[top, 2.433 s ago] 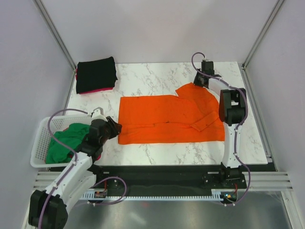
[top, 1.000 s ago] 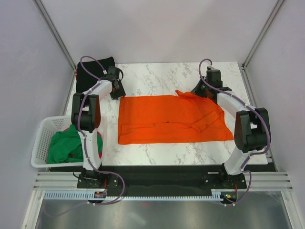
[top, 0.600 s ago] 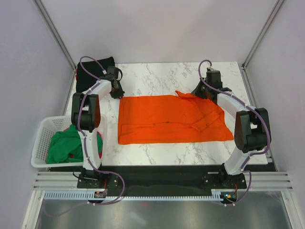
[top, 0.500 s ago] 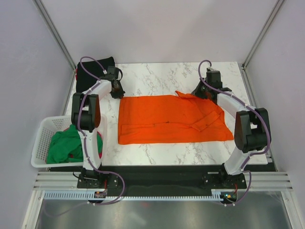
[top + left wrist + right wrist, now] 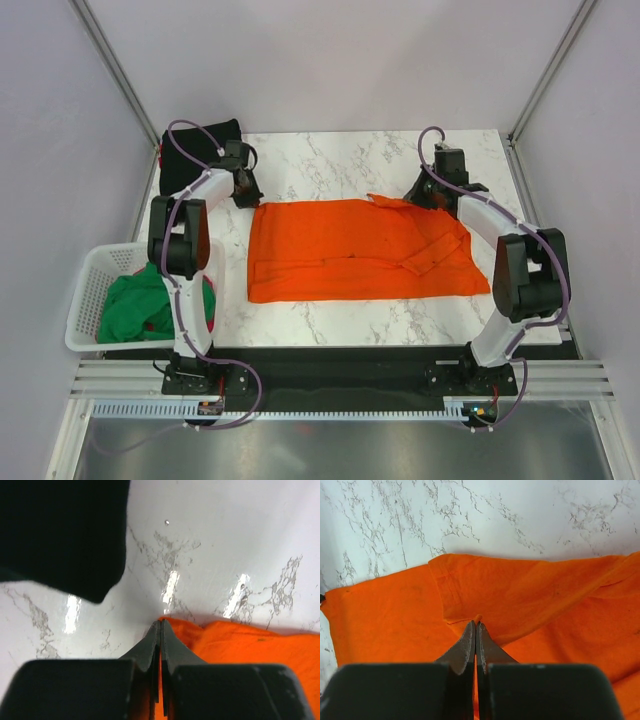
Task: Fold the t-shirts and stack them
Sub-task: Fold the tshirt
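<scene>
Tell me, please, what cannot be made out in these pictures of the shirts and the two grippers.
- Top view: the left arm covers one side of the black t-shirt; anything under it is hidden.
- Top view: that arm also crosses the basket; beneath the green t-shirt nothing shows.
- Wrist views: the left gripper and right gripper hide how much of the orange t-shirt sits between their fingers.

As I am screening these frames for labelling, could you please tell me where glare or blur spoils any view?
Left wrist: bright glare streaks on the marble table; the black t-shirt is featureless dark. Right wrist: orange t-shirt sharp, right gripper body blurred. Top external: evenly lit, sharp.
</scene>
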You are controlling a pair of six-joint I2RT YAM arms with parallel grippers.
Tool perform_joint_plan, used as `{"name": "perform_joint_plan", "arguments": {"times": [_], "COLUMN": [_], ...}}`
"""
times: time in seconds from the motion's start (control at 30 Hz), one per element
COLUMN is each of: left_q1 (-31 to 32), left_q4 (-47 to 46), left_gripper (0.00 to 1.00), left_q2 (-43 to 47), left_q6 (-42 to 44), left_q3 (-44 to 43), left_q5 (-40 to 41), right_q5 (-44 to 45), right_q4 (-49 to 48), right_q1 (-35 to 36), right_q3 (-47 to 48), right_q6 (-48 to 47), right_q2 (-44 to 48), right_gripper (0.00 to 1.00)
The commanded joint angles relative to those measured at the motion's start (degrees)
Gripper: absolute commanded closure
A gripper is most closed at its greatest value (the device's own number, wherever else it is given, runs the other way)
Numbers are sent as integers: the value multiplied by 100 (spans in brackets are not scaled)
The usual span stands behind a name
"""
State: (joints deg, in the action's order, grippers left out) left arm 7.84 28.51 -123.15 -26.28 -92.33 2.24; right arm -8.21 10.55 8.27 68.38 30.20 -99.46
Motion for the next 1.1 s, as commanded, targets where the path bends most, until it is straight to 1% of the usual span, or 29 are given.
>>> {"name": "perform_joint_plan", "arguments": {"times": [0.0, 0.2, 0.27, 0.43, 0.7, 0.73, 0.9, 1.07], "left_q1": [16, 16, 16, 16, 34, 34, 51, 69], "left_q4": [-100, -187, -258, -460, -759, -786, -900, -962], "left_gripper": [98, 98, 98, 98, 98, 98, 98, 98], "left_q2": [729, 1433, 1767, 2330, 3226, 3280, 3684, 4097], "left_q6": [36, -96, -123, -202, -255, -255, -228, -228], "left_q3": [171, 830, 1181, 1919, 2746, 2895, 3309, 3713], "left_q5": [-127, -119, -66, -83, -206, -354, -391, -356], "right_q5": [-155, -137, -129, 179, 487, 478, 329, 258], "right_q4": [114, 351, 483, 782, 1239, 1265, 1468, 1714], "right_q1": [-27, -45, -62, -150, -335, -370, -589, -757], "right_q3": [220, -236, -483, -1089, -1959, -2038, -2451, -2584], "right_q6": [-84, -93, -119, -146, 284, 320, 435, 435], "right_q2": [471, 1147, 1411, 2209, 3441, 3668, 4127, 4470], "right_gripper": [100, 100, 100, 100, 100, 100, 100, 100]}}
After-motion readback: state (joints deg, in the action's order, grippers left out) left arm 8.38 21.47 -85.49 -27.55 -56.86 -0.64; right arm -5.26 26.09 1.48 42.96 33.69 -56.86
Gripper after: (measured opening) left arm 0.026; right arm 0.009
